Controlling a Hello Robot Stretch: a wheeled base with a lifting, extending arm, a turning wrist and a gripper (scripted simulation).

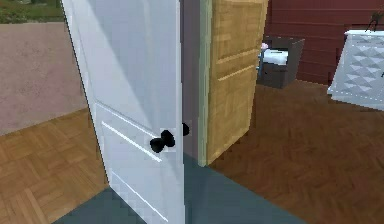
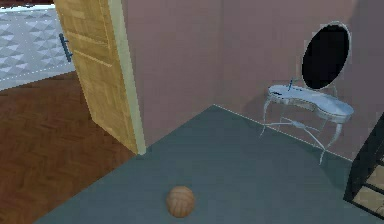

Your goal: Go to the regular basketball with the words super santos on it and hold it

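An orange-brown ball (image 2: pixel 181 201) with faint dark seams lies on the grey-blue floor near the bottom of the arm side view, a little left of the middle. It looks like a basketball; no lettering can be made out on it. It rests apart from the walls and furniture.
A white panelled door (image 1: pixel 125 100) with black knobs stands ajar close ahead in the forward view, beside a wooden door (image 1: pixel 232 70). Beyond lie a wood floor, a white dresser (image 1: pixel 362 65) and a dark bin (image 1: pixel 280 60). A vanity table with oval mirror (image 2: pixel 310 100) stands against the pink wall.
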